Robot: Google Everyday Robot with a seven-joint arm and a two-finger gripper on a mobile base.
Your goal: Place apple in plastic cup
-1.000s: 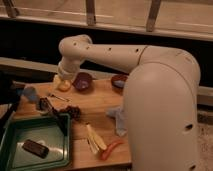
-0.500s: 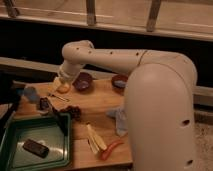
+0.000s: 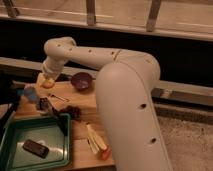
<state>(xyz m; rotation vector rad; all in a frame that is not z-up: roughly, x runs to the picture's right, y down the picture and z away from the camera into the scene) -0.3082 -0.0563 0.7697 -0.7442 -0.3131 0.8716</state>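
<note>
The gripper (image 3: 46,79) hangs at the end of the white arm over the worktop's (image 3: 80,131) left rear, clamped shut on the apple (image 3: 47,83), which is held in the air just beside the plastic cup (image 3: 29,93). The fingers are mostly hidden under the wrist, and the inside of the cup is too dim to make out. The purple bowl (image 3: 81,81) looks empty, and the green tray (image 3: 52,135) holds one dark flat object (image 3: 36,148).

so the arm (image 3: 95,57) is stretching out and bending down, gripper (image 3: 48,79) pointing downward, clamping onto the apple (image 3: 48,84)
</note>
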